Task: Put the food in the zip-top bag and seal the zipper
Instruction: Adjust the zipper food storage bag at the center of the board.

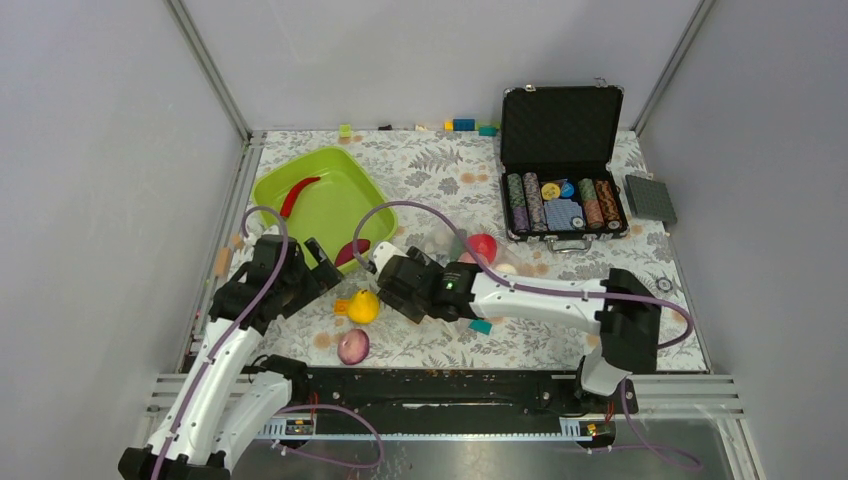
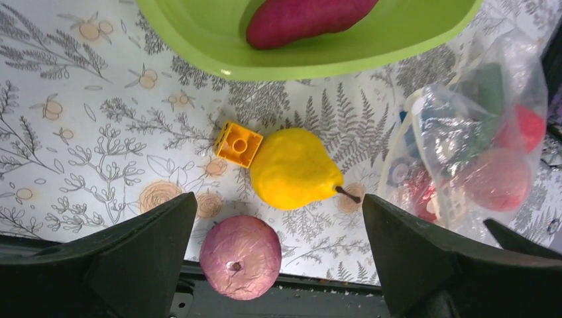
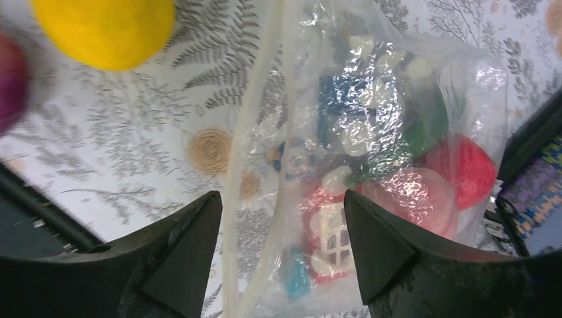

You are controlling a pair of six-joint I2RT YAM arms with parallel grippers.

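Bagging partly done, mouth not sealed.

Found zip-top bag [image 3: 371, 132] lying slack just right of the near corner of the green tub [image 1: 270, 185], with pink peach [image 3: 414, 192] and a red piece [image 3: 464, 165] already inside among other coloured bits. Judged zipper [image 3: 230, 218] unpressed, mouth loose on the tub side. Noted pear [image 2: 291, 169] and onion [image 2: 240, 257] on the table just near of the tub, pear touching a yellow block [image 2: 238, 142]. Noted chili [image 1: 297, 193] and dark red piece [image 2: 305, 20] inside the tub. Recorded right gripper [image 3: 281, 205] spread wide, straddling the zipper, clasping nothing. Recorded left gripper [image 2: 275, 212] likewise spread and empty, above pear and onion off the tub's near rim. Reckoned four pieces left to load, then the seal.
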